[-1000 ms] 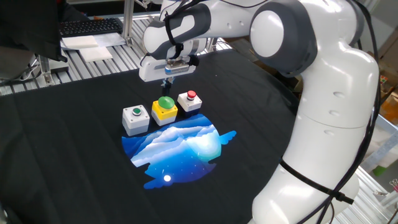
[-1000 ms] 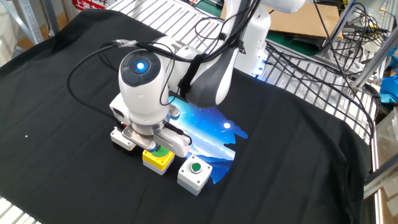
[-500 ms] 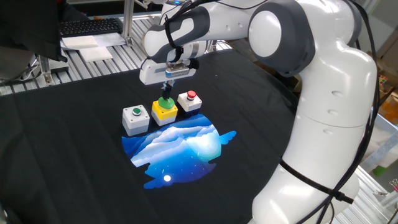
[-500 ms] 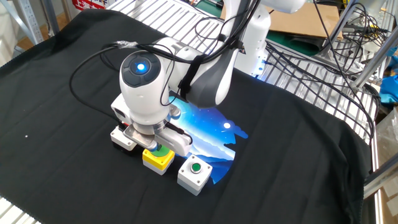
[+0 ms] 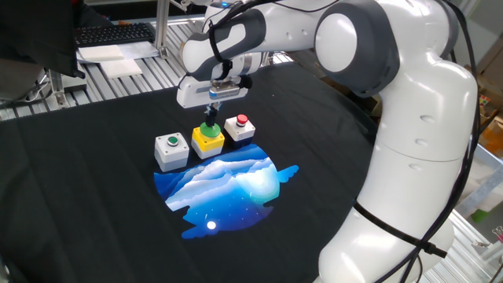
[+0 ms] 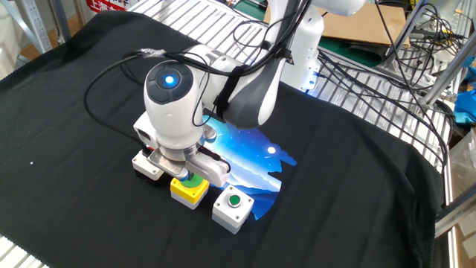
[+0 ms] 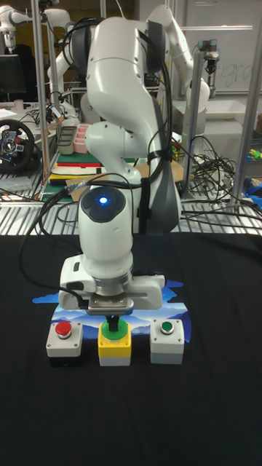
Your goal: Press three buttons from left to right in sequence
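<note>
The three buttons stand in a row on the black cloth. The grey-white box with a small green button is at one end. The yellow box with a green dome is in the middle. The white box with a red button is at the other end. My gripper points straight down over the yellow box. Its fingers are shut together and their tip rests on the green dome. In the other fixed view the gripper body hides part of the dome and the red button.
A blue and white printed patch lies on the cloth beside the boxes. The arm's white base column rises at the right. Metal rails, a keyboard and cables border the cloth.
The gripper came down a little onto the green dome between one second and half a second ago. It has stayed still since then. The boxes have not shifted.
</note>
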Robot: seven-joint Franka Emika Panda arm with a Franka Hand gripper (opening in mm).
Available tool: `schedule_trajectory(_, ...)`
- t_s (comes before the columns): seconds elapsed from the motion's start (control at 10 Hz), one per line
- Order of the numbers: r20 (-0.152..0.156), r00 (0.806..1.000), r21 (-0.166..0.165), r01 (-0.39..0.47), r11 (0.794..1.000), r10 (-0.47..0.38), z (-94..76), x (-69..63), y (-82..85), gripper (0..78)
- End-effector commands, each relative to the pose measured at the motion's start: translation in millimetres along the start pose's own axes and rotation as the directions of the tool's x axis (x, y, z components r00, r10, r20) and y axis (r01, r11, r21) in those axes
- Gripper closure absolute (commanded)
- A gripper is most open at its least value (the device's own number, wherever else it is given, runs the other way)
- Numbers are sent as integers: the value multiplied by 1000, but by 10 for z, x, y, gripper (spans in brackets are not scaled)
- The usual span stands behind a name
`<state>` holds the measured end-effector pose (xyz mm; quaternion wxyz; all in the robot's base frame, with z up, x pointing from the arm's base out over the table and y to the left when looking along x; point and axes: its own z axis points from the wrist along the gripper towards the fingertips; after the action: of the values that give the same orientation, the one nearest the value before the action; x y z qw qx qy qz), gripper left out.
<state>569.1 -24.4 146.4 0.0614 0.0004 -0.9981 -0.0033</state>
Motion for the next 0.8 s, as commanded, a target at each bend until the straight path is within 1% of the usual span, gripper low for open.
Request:
schedule_trajectory(0.1, 3, 1000, 0, 0, 1000, 0, -19, -8, -3, 776)
schedule_trajectory(0.8, -4, 1000, 0, -1, 1000, 1, -9, -7, -4, 776)
